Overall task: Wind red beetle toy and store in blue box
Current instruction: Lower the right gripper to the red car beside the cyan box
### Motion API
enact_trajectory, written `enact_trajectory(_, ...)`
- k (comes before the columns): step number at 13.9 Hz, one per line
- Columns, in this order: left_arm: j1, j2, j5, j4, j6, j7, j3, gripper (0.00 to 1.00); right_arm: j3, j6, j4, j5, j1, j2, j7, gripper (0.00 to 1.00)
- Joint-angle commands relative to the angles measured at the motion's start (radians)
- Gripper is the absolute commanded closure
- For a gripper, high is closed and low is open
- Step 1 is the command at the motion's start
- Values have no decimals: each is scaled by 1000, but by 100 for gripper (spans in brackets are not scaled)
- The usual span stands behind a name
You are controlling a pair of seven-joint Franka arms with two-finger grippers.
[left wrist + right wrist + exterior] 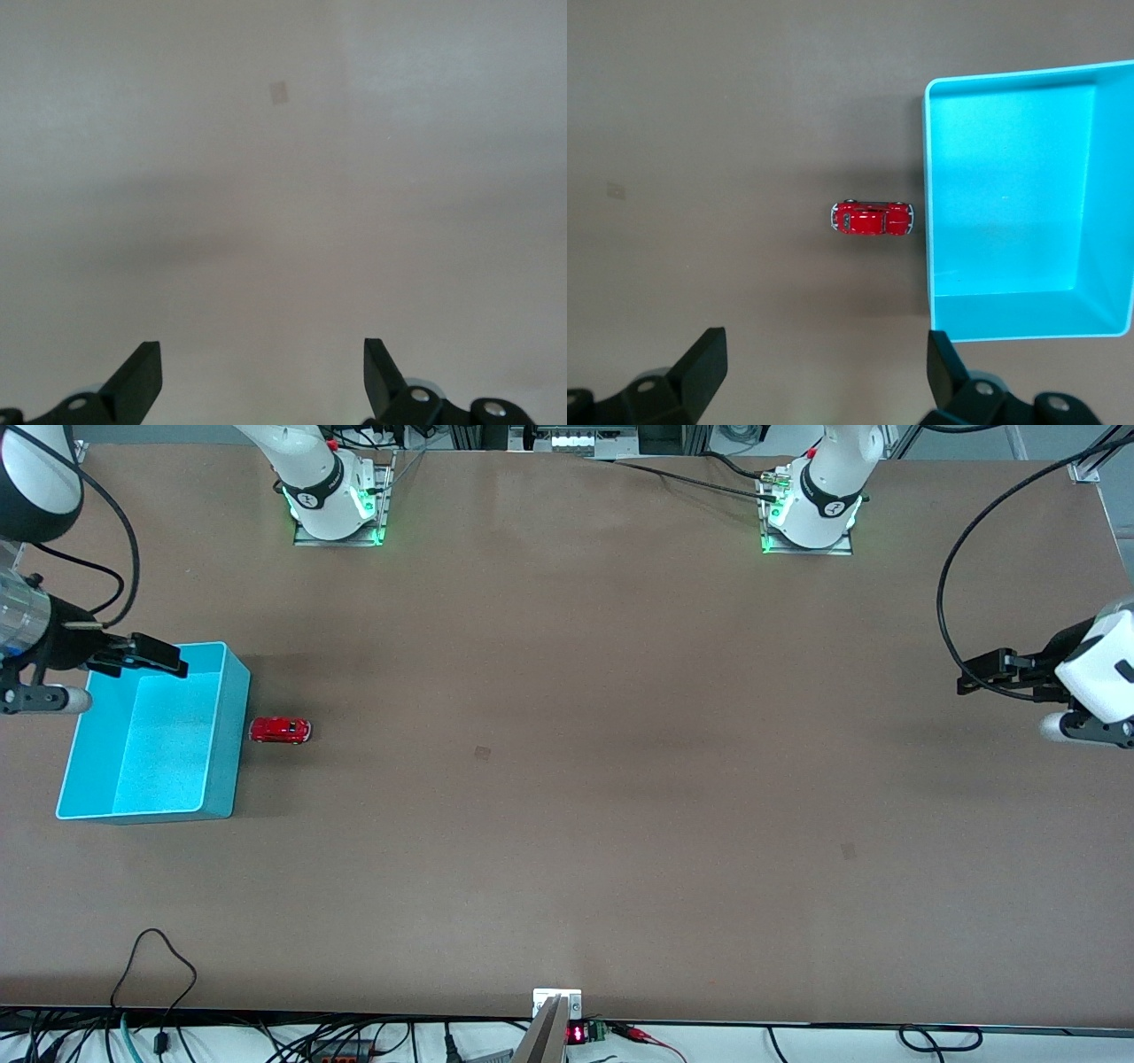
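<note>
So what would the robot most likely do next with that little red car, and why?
Probably the right gripper should swing sideways off the blue box and come down over the red beetle toy. The toy sits on the table just beside the box wall, untouched, and that gripper is open and closest. The left gripper waits, open, over the table's other end.

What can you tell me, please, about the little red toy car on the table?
The red toy car is a tiny, glossy, rounded beetle-shaped model with silvery bumpers at both ends. It stands upright on its wheels on the brown table, just beside the blue box, one end pointing at the box's wall. Whether it touches the wall is unclear. No gripper holds it, and the box is empty.
</note>
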Motion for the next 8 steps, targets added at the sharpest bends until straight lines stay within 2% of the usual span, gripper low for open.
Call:
enact_trajectory(1, -202, -146, -34, -195, 140, -9, 207, 0, 5, 16, 44, 17, 32, 50, -38, 0)
enact_trajectory(3, -210, -249, -46, -336, 201, -15, 219, 0, 5, 18, 57, 17, 37, 85, -178, 0)
enact_trajectory(4, -210, -266, -45, -363, 203, -15, 219, 0, 2, 19, 61, 19, 32, 101, -269, 0)
enact_trajectory(8, -204, -249, -45, -348, 163, -10, 219, 0, 2, 21, 115, 17, 32, 185, -499, 0)
